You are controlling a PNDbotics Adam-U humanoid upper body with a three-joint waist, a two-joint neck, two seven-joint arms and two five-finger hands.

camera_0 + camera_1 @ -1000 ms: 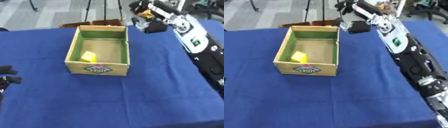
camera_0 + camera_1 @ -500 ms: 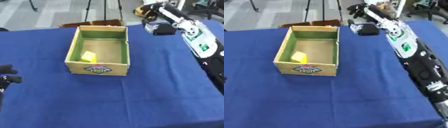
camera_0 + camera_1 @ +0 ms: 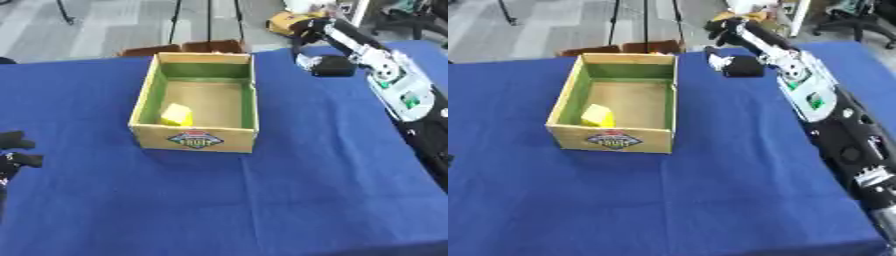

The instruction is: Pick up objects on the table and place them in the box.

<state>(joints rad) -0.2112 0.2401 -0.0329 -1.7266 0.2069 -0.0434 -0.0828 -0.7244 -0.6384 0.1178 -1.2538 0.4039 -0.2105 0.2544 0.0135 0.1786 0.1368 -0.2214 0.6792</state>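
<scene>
The right hand (image 3: pixel 730 36) reaches out over the far right part of the table (image 3: pixel 262 210), its arm stretched along the right edge. Whether its fingers are spread or curled I cannot tell; they blur into the clutter behind the far edge. Just beneath and in front of its fingers is the hand's own dark, blocky thumb (image 3: pixel 744 66), held above the blue cloth, close to the far edge, with a small pale bit at its left side (what that bit is, I cannot make out). The hand hovers well above the table, with no object at it.

The box (image 3: pixel 249 107) stands to the right hand's left and somewhat nearer the robot, in the middle of the table's far half, its long axis running from near edge to far edge. A yellow object (image 3: pixel 178 115) already lies inside, against the left wall.

The left hand (image 3: pixel 16 150) hovers at the table's left edge, fingers partly open and holding nothing, well apart from the right hand. There is nothing by the right hand to carry to the box.
</scene>
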